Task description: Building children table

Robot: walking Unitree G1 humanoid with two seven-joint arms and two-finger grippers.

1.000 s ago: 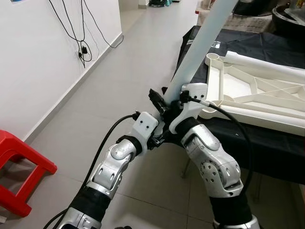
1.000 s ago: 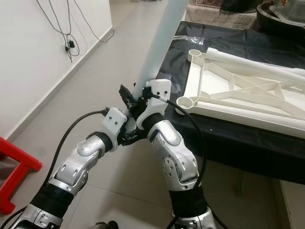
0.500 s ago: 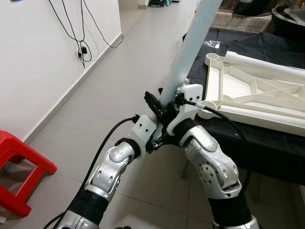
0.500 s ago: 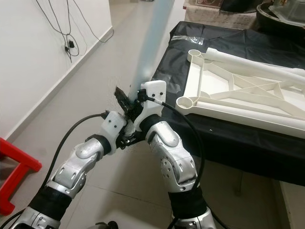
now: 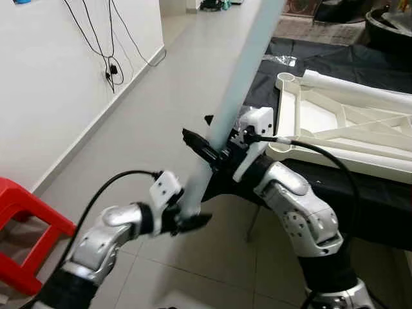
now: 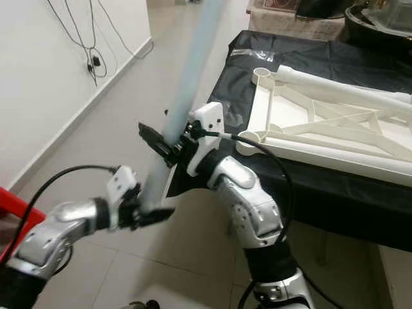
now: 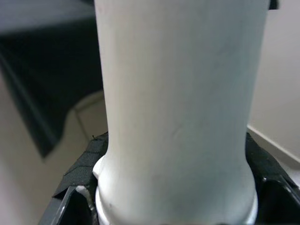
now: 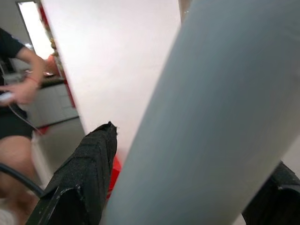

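Note:
A long white table leg (image 5: pixel 235 84) slants up from low in front of me toward the top of the view. My left gripper (image 5: pixel 190 217) is shut on its lower end, where the left wrist view shows the flared end of the leg (image 7: pixel 176 117) between the black fingers (image 7: pixel 77 173). My right gripper (image 5: pixel 207 138) is shut on the leg higher up, one finger (image 8: pixel 86 164) on each side of the tube (image 8: pixel 211 117). The white tabletop (image 5: pixel 347 122) lies upside down on the black-covered table (image 5: pixel 360 206) to the right.
A red plastic stool (image 5: pixel 26 225) stands at the left by the white wall, where black cables (image 5: pixel 112 64) hang. Tiled floor runs ahead between the wall and the table. A person (image 8: pixel 18 84) stands in the background of the right wrist view.
My left gripper has dropped away from the right one, down to the leg's lower end. The leg now reaches lower and nearer me, leaning further left.

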